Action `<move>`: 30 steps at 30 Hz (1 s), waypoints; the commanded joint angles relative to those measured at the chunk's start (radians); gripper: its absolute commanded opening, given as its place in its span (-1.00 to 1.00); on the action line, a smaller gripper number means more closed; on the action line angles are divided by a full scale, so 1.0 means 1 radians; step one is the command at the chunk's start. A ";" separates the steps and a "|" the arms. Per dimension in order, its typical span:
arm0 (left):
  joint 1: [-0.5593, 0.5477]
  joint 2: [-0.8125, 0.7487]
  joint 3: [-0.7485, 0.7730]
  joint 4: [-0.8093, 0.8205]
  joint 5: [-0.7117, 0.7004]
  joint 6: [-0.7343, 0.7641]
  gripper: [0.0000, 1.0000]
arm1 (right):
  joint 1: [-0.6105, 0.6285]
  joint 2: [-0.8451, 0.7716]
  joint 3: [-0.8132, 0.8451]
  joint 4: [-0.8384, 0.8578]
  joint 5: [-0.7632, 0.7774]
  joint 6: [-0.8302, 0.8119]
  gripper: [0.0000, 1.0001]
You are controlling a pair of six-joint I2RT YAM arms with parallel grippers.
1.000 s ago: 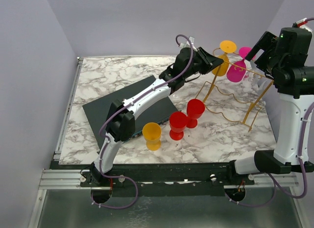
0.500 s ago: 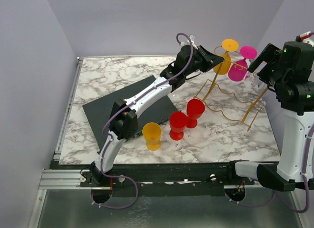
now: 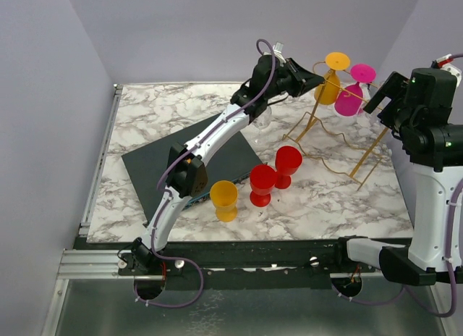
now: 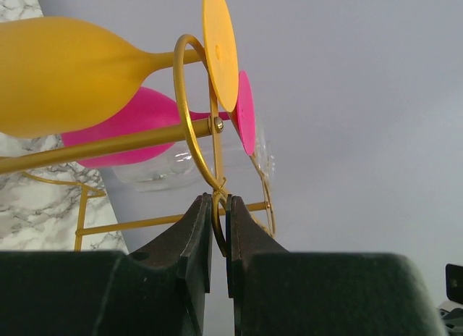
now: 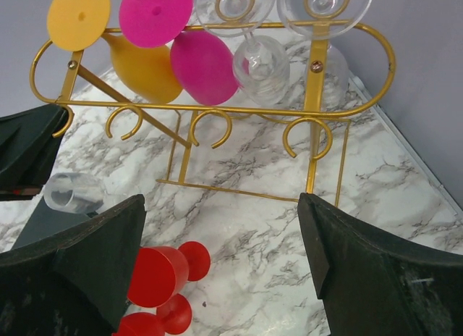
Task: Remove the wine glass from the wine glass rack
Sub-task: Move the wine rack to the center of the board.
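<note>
The gold wire wine glass rack (image 3: 338,132) stands at the far right of the marble table. Hanging upside down from it are a yellow wine glass (image 3: 328,88), a pink one (image 3: 350,101) and two clear ones (image 5: 260,61). My left gripper (image 3: 312,80) is shut on a curled scroll end of the rack (image 4: 194,126) at its left top corner; the wire sits between the jaws (image 4: 219,214). My right gripper (image 5: 221,206) is open and holds nothing. It hovers right of the rack (image 5: 311,111), apart from the glasses.
Two red glasses (image 3: 288,162) (image 3: 262,182) and a yellow glass (image 3: 224,198) stand near the table's middle front. A clear glass (image 3: 262,119) stands under the left arm, by a dark mat (image 3: 184,166). Walls close in left, far and right.
My left gripper closed further on the rack's scroll and moved a little away; the rack shifted slightly left and away. The right arm moved a little toward the front.
</note>
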 commanded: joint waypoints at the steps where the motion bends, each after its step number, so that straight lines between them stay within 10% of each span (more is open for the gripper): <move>1: 0.059 0.033 0.091 0.018 0.044 -0.001 -1.00 | -0.008 0.007 0.004 0.047 0.047 -0.021 0.86; 11: 0.106 0.090 0.188 0.020 0.072 -0.029 -1.00 | -0.023 0.083 0.012 0.004 0.164 -0.031 0.73; 30: 0.150 0.146 0.229 0.075 0.098 -0.052 -1.00 | -0.374 0.129 -0.132 0.191 -0.237 -0.026 0.56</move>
